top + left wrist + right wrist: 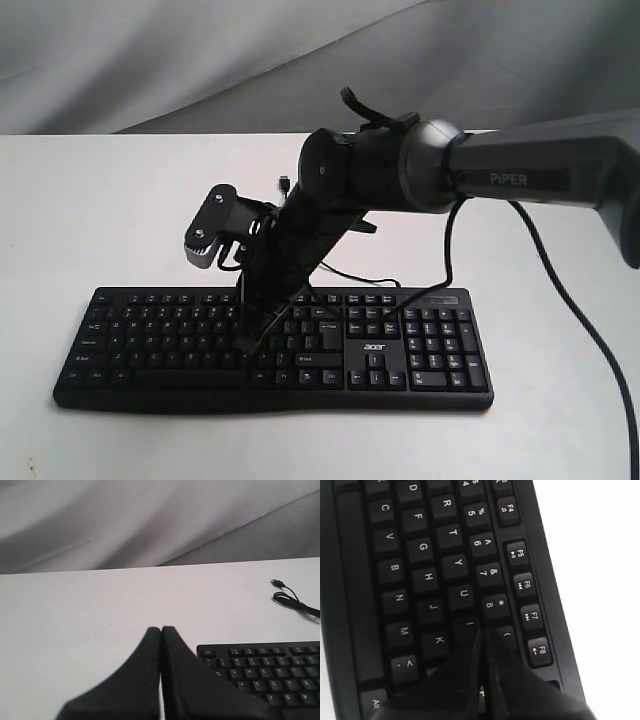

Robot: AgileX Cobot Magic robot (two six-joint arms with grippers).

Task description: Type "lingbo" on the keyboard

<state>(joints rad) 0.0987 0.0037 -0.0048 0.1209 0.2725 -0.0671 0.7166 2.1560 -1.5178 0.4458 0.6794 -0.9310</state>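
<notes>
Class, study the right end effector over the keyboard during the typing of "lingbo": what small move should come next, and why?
Probably a short push straight down. The right end effector is shut to a narrow tip that sits at the L key of the keyboard, the word's first letter. Whether it already touches the key cannot be told.

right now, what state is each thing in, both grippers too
keyboard, lying flat on the table, keys facing up
right gripper, shut, holding nothing, tips at the L key; whether it is pressed cannot be told
left gripper, shut, holding nothing, off the keyboard's Esc corner, touching no key
USB cable, loose on the table, plug end lying free, not plugged in
</notes>
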